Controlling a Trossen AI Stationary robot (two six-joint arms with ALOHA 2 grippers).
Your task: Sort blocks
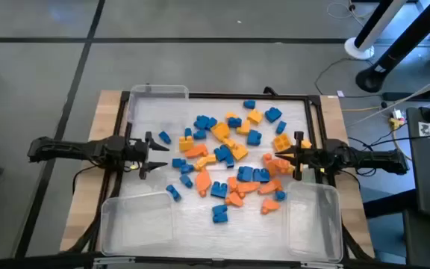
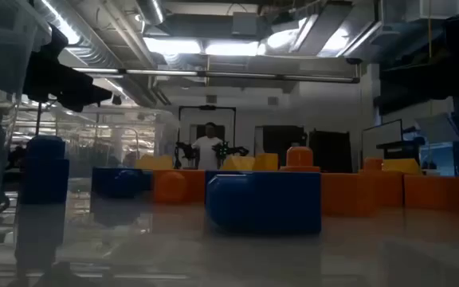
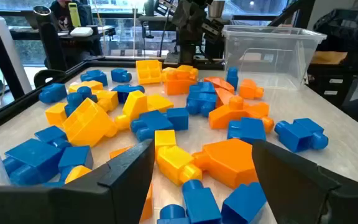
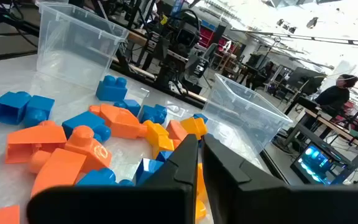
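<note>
Blue, orange and yellow blocks lie loose in a heap on the middle of the tray; in the low view a big blue block stands nearest. My left gripper hovers well above the table at the heap's left edge, open and pointing level toward the table's right. In its wrist view the fingers flank a yellow block and an orange block without touching them. My right gripper is shut at the heap's right edge and points level toward the left, its tips well above the blocks. My right gripper has its shut fingertips high above the blocks on the heap's right side. They touch no block.
A clear bin stands at the far left of the tray, another at the near left, and a third at the near right. A dark frame borders the tray. A person stands in the room beyond the table.
</note>
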